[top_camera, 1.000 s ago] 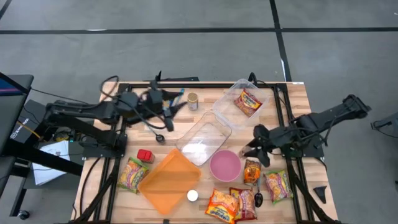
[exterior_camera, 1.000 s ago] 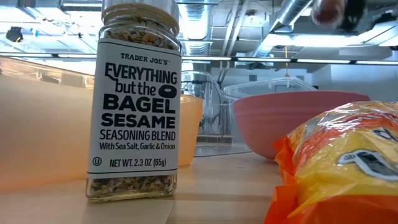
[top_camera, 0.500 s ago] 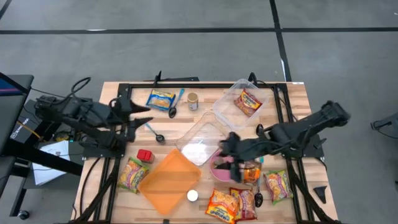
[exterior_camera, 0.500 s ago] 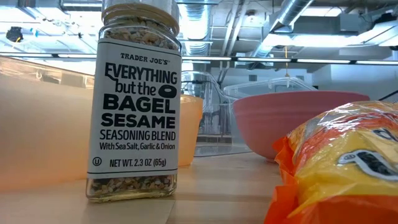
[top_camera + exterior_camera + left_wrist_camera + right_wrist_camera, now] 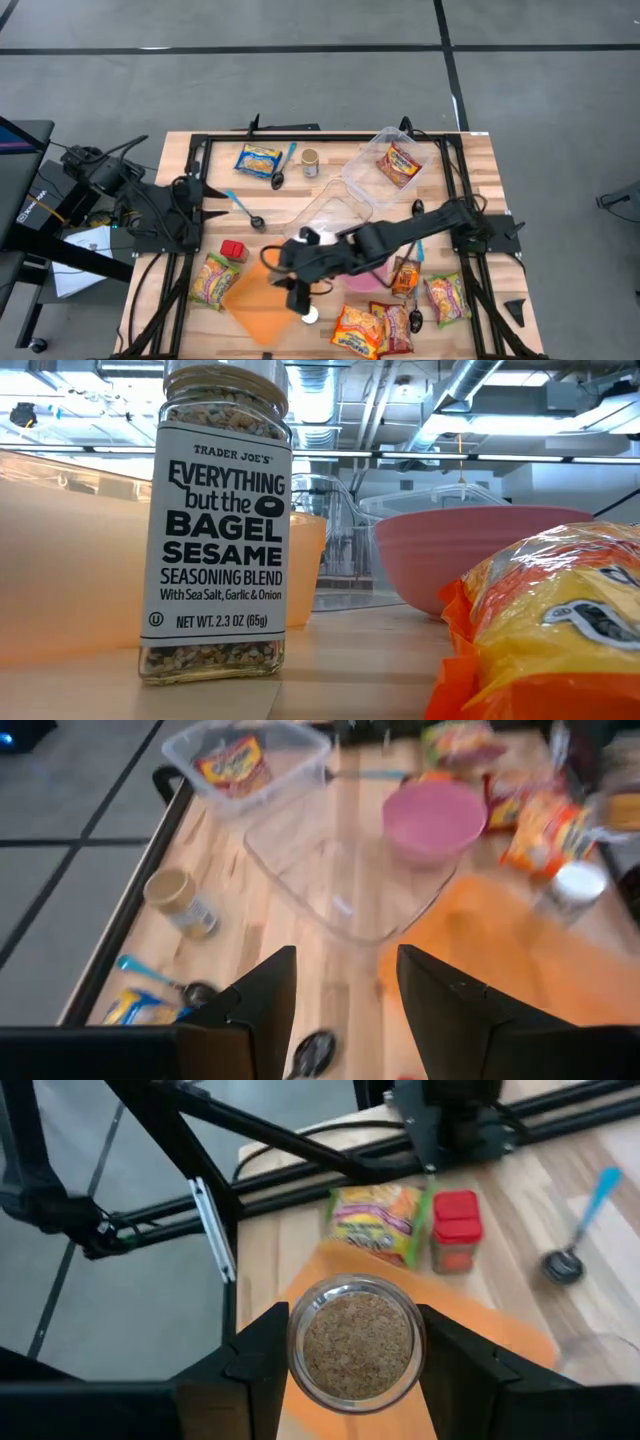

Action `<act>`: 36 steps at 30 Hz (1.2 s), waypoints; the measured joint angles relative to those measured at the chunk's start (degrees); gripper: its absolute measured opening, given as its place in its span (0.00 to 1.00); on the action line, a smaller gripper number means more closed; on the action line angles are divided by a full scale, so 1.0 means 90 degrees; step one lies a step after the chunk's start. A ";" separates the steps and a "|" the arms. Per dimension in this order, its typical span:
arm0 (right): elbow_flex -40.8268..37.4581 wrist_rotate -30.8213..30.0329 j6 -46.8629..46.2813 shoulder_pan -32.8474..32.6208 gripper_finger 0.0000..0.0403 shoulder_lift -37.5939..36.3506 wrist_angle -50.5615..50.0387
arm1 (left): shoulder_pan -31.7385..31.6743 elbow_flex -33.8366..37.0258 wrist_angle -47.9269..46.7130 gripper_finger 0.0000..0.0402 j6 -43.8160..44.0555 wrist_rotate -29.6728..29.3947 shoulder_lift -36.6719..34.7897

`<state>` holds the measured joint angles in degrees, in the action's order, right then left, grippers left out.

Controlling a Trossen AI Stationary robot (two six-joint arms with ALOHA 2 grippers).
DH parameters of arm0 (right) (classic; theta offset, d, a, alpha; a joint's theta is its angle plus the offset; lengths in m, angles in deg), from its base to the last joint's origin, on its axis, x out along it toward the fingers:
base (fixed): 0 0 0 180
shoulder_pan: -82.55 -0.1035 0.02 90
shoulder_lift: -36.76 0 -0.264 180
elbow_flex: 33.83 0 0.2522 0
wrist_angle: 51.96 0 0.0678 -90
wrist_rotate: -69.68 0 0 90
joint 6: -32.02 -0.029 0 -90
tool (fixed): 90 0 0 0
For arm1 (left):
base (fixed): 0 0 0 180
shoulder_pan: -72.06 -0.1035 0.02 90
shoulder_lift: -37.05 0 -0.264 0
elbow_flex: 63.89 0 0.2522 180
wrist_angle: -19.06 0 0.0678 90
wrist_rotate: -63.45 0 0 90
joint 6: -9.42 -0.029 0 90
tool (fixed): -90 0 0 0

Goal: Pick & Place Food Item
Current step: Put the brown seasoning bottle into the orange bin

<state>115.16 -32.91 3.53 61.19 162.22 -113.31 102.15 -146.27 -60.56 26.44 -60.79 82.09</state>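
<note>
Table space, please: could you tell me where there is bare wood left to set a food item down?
Bare wood shows between the noodle packet at the back and the red-capped jar, around the blue spoon. The front right is crowded: pink bowl, snack packets and the right gripper holding the seasoning jar.

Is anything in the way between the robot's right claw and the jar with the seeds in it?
No, nothing visible. The right gripper already holds the seasoning jar, one finger on each side. The jar is above the orange lid. The left gripper waits at the table's left edge.
</note>
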 joint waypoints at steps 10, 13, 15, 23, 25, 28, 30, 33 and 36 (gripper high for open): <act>-0.0594 0.0611 -0.0799 0.0142 0.43 0.0188 0.0645 | -0.0002 0.0002 -0.0309 0.42 -0.0007 -0.0051 -0.0007; -0.0632 0.0629 -0.0860 0.0078 0.43 0.0331 0.0491 | -0.0002 0.0002 -0.0309 0.42 -0.0007 -0.0059 -0.0005; -0.0613 0.0603 -0.0978 0.0023 0.43 0.0444 0.0599 | -0.0005 0.0002 -0.0307 0.42 -0.0005 -0.0107 -0.0005; -0.0616 0.0374 -0.1679 -0.0130 0.43 0.1131 0.0633 | -0.0005 0.0002 -0.0305 0.42 -0.0002 -0.0153 -0.0005; -0.0615 0.0098 -0.1813 -0.0133 0.43 0.1243 0.0421 | -0.0005 0.0002 -0.0303 0.42 -0.0002 -0.0153 -0.0004; -0.0630 -0.0065 -0.1958 -0.0116 0.43 0.1300 0.0103 | -0.0005 0.0002 -0.0302 0.42 0.0030 -0.0153 0.0000; -0.0594 -0.0065 -0.1962 -0.0078 0.43 0.1359 0.0161 | -0.0005 0.0002 -0.0302 0.42 0.0107 -0.0153 0.0002; -0.0621 -0.0064 -0.1965 -0.0055 0.43 0.1420 -0.0091 | -0.0005 0.0002 -0.0300 0.42 0.0152 -0.0152 0.0000; -0.0616 0.0008 -0.2013 -0.0066 0.43 0.1567 -0.0046 | -0.0005 0.0002 -0.0300 0.42 0.0192 -0.0153 0.0000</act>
<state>109.62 -32.84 -14.59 60.60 176.32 -113.73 102.10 -146.25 -63.26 28.17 -62.16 82.09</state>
